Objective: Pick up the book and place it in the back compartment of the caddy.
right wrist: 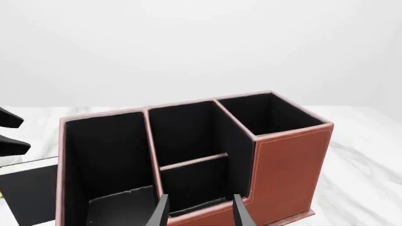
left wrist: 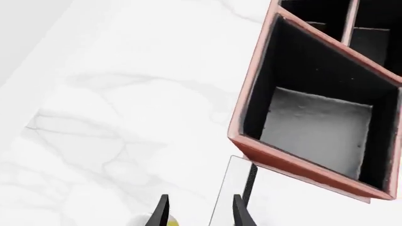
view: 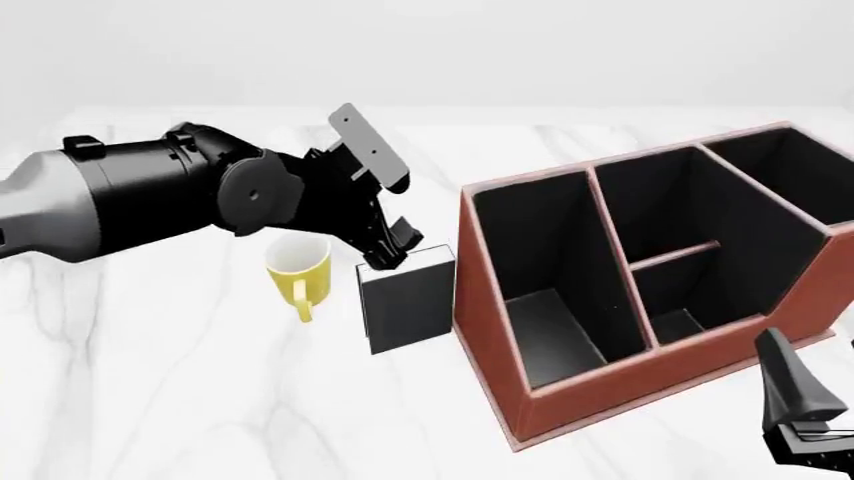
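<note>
The book [view: 411,308] stands upright on the table between the yellow mug [view: 296,264] and the caddy [view: 627,388]. My left gripper [view: 388,254] hangs open just over the book's top edge. In the left wrist view the book's white page edge [left wrist: 225,188] lies beside one finger [left wrist: 242,213], nearer that finger than the other. The caddy [left wrist: 295,165] is close beyond it, and its slots are empty. My right gripper [right wrist: 201,214] is open and empty, facing the caddy [right wrist: 289,160] from its near right end.
The mug [left wrist: 171,222] shows just behind my left fingertips. The right wrist view catches the book [right wrist: 28,193] and the left fingers [right wrist: 12,146] at the caddy's far end. White marble table [view: 160,400] surrounds everything.
</note>
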`<action>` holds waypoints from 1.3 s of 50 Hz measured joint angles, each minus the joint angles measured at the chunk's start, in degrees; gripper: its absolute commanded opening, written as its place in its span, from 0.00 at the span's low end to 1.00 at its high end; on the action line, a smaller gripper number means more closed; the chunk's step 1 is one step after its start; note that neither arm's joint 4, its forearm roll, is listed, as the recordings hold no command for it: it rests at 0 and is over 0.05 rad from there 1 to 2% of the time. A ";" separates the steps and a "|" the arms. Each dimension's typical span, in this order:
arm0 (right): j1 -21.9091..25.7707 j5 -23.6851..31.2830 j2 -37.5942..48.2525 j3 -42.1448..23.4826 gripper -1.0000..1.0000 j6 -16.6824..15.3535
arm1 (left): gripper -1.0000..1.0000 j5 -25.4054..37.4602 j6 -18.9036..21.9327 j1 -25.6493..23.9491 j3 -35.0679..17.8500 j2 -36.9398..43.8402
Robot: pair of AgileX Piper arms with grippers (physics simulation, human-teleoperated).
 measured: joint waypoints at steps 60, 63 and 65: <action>0.03 0.20 -0.16 0.06 1.00 0.21 | 1.00 -9.63 -3.87 -2.84 5.59 9.43; 0.03 0.16 -0.12 0.06 1.00 0.22 | 1.00 -10.34 -4.32 -2.97 6.11 10.07; 0.03 0.21 -0.16 0.07 1.00 0.23 | 1.00 -10.74 -4.47 -2.99 6.39 10.46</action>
